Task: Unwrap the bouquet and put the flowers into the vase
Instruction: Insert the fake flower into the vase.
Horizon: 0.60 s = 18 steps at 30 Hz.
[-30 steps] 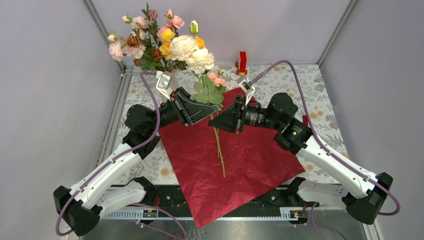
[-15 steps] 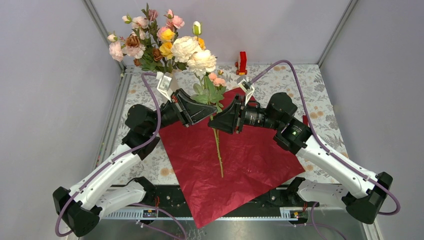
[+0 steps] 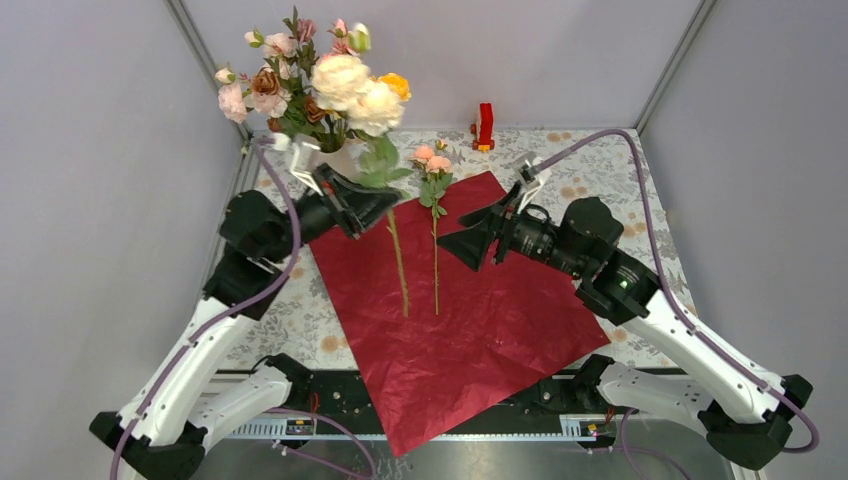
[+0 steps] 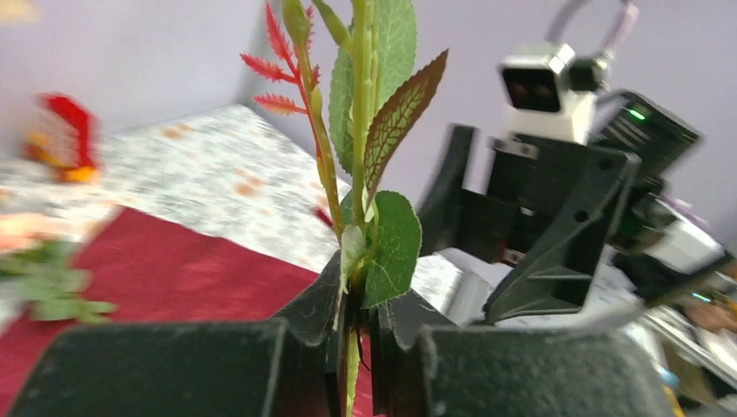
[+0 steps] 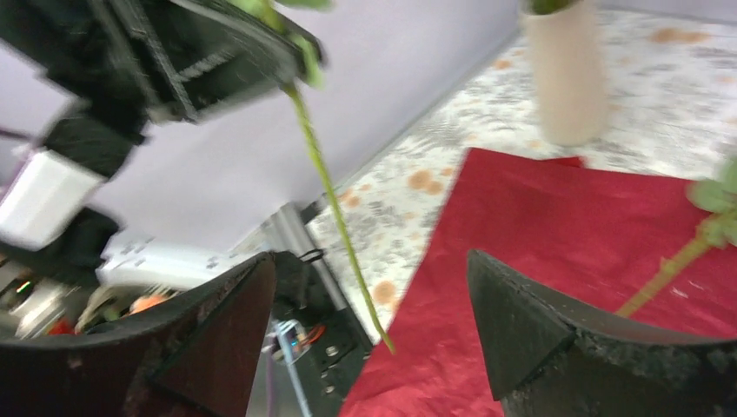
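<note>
While in left end effector (image 4: 357,300), flower (image 4: 361,104)

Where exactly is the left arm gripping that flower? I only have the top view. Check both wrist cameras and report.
Observer: The left fingers are shut on the flower stem, just under a pair of green leaves.
Operator: Now report the right side.
Observer: The right fingers stand wide apart with nothing between them.
</note>
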{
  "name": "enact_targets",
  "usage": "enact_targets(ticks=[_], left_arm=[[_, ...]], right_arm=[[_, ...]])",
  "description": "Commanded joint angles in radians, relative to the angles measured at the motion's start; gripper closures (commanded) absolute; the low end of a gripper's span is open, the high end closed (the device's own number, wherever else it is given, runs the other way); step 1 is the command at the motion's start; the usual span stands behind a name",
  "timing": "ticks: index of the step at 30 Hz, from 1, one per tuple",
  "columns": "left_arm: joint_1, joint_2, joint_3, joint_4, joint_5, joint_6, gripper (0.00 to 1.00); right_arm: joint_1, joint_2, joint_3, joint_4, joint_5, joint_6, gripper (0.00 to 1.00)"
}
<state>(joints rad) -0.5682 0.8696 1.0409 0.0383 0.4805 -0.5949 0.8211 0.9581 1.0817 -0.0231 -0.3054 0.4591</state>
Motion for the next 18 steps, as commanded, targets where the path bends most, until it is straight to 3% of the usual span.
enact_targets(ticks=[1, 6, 9, 18], left_arm=[[0.144, -0.034, 0.140, -0.180, -0.072, 0.207, 1.00], [0.338, 0.003, 0.236, -0.217, -0.097, 0.283, 1.00], [0.382, 0.022, 0.249, -0.162, -0.198, 0.326, 1.00], [0.426, 0.099, 0.162, 0.297, -0.324, 0.425, 1.00]], right_arm=[[-0.048, -0.081, -0.025, -0.166, 0.297, -0.043, 0.11], [-0.248, -0.149, -0.110, -0.221, 0.275, 0.034, 0.08], [-0.320, -0.177, -0.154, -0.237, 0.286, 0.025, 0.05], [-0.510, -0.155, -0.202, -0.266, 0.190, 0.055, 0.06]])
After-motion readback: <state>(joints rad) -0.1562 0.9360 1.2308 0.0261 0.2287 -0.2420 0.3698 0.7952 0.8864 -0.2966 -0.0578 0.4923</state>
